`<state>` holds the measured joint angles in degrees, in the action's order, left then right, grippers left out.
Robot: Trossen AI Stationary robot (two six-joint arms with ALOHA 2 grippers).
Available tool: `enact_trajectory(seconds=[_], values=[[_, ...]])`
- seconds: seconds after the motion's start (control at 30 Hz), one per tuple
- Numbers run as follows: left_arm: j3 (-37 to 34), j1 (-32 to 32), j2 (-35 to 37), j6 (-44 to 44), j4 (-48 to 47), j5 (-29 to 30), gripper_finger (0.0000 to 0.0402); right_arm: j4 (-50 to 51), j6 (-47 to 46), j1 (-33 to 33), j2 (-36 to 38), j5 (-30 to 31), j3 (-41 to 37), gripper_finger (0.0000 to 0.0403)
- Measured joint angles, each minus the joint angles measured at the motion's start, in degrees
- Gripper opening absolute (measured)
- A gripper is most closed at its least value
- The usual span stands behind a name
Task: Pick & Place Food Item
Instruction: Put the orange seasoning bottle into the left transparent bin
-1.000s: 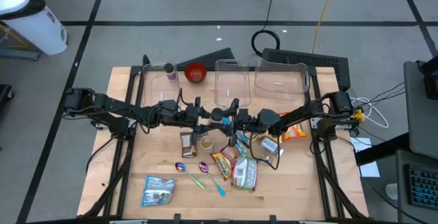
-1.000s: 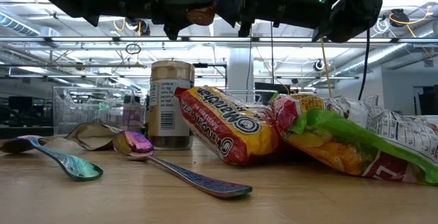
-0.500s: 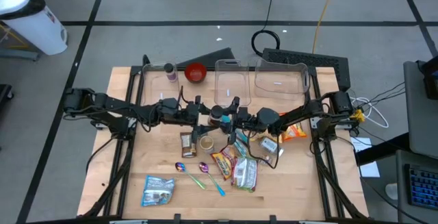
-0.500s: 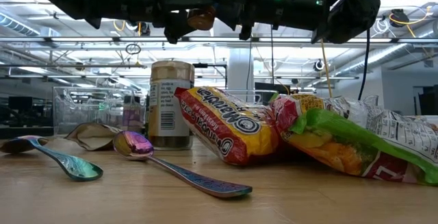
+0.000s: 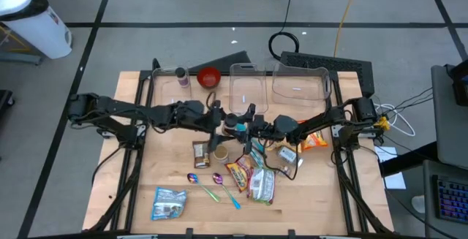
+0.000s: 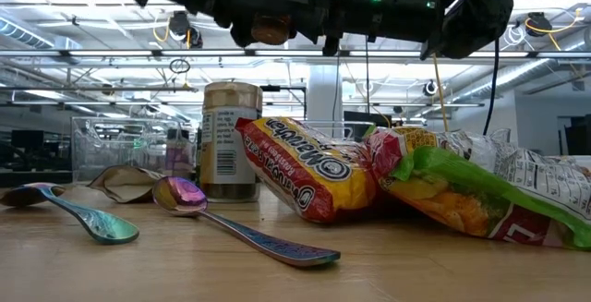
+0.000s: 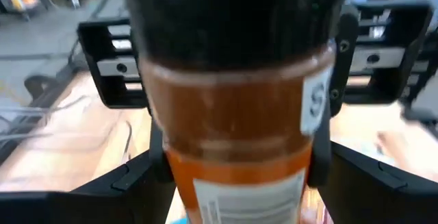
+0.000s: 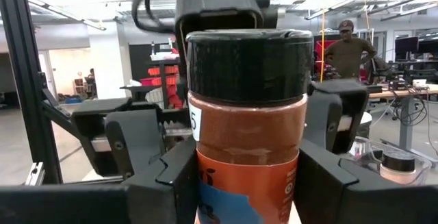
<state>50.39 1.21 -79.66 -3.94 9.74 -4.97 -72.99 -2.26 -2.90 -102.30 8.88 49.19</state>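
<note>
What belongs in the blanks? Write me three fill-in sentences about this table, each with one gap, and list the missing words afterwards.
1. The right gripper holds a spice jar with a ___ lid.
2. The bowl at the back of the wooden table is ___.
3. ___ shiny spoons lie near the table's front.
Missing words: black; red; two.

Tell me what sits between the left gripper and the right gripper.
A black-lidded spice jar of red-brown powder, clamped in the right gripper, with the left gripper facing it. Both wrist views show it.
</note>
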Motion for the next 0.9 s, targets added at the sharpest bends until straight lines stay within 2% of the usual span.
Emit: enact_trajectory(seconds=[0.23, 0.37, 0.57, 0.77, 0.9], values=[[13.44, 0.01, 0.0, -3.94, -25.31, 0.09, 0.0307, 1.02, -0.29, -0.01, 0.11, -0.3, 0.0, 0.0169], [20.32, 0.0, 0.08, -5.02, -35.85, 0.0, 0.0312, 2.03, -0.53, 0.05, 0.09, -0.29, -0.04, 0.0169], [26.24, 0.31, 0.1, -5.88, -40.04, -3.12, 0.0306, 2.0, -1.75, 0.26, 0.09, -2.24, -0.04, 0.0169], [26.82, 1.75, -0.08, -5.99, -39.34, -4.6, 0.0302, 2.45, -3.13, 0.31, 0.04, -2.96, -0.07, 0.0169], [26.86, 3.12, -1.5, -4.73, -38.76, -8.95, 0.0305, 2.86, -3.13, 0.31, 0.04, -3.01, -0.07, 0.0169]])
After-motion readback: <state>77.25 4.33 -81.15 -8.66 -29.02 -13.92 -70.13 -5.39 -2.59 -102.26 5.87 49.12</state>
